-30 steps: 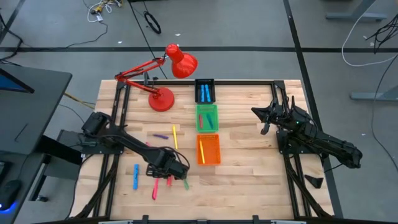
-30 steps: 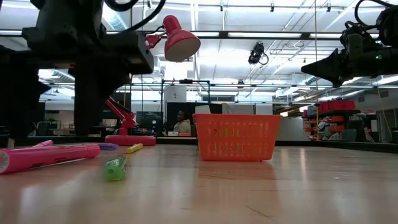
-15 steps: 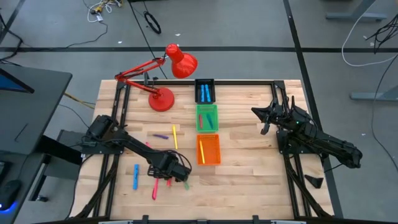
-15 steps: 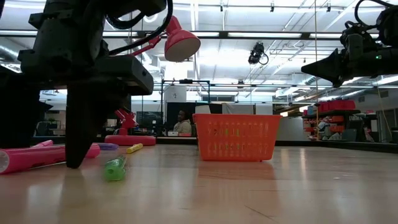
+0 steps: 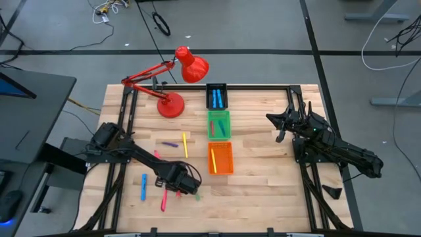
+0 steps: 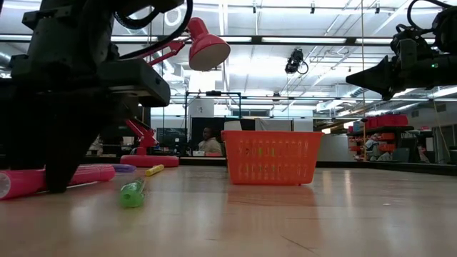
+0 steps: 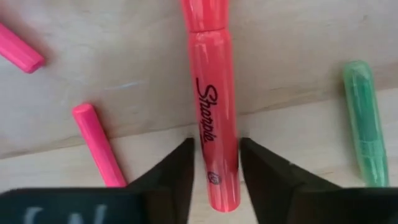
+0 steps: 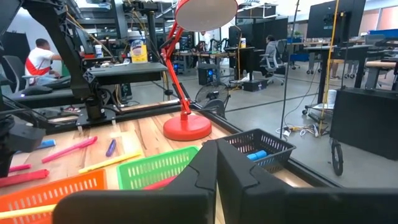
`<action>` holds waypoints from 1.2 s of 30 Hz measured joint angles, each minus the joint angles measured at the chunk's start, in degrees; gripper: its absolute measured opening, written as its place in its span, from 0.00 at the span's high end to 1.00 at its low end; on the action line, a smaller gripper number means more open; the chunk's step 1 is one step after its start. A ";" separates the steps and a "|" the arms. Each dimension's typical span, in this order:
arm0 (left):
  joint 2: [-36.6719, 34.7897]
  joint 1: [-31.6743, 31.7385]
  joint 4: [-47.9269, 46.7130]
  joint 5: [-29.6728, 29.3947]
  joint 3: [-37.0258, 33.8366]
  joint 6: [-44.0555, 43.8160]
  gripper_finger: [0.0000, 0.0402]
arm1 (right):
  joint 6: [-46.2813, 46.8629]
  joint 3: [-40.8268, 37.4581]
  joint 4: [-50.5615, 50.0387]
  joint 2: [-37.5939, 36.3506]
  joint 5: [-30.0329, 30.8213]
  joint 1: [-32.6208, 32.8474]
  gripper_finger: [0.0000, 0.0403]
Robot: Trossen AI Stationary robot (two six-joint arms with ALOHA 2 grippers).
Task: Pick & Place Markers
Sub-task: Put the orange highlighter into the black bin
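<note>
Since a second ago our left gripper (image 7: 214,163) has dropped and is closing on the red marker (image 7: 212,112) lying on the table's near-left side beside a green marker (image 7: 365,127), about to grip mid-barrel, sensible for something light, rigid and slick, while our right gripper (image 8: 217,163) waits clenched.

- Bare wooden tabletop (image 5: 263,178) between the 3 small mesh trays (image 5: 220,141) and the right arm is open.
- The red desk lamp (image 5: 172,82) overhangs the far-left corner.
- Loose markers (image 5: 143,187) crowd the near-left area.
</note>
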 joint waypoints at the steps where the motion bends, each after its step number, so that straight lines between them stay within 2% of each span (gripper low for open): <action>1: 0.01 -0.17 0.08 0.00 0.00 -0.04 0.71 | 0.00 0.00 0.00 0.00 -0.02 0.01 0.97; 6: 0.04 -0.96 0.20 -0.97 -0.01 -0.61 0.82 | -0.01 0.00 0.00 0.00 0.00 0.01 0.97; 14: -0.34 -1.17 0.16 -1.36 -0.04 0.80 0.82 | 0.00 0.00 0.00 0.01 -0.02 0.01 0.97; 26: -6.98 0.60 -1.29 -2.64 -0.20 12.60 0.82 | 0.01 0.00 0.00 0.00 -0.02 -0.01 0.97; 36: -10.02 3.81 -11.05 -2.21 5.45 15.01 0.82 | 0.01 0.00 0.01 0.01 0.00 0.01 0.97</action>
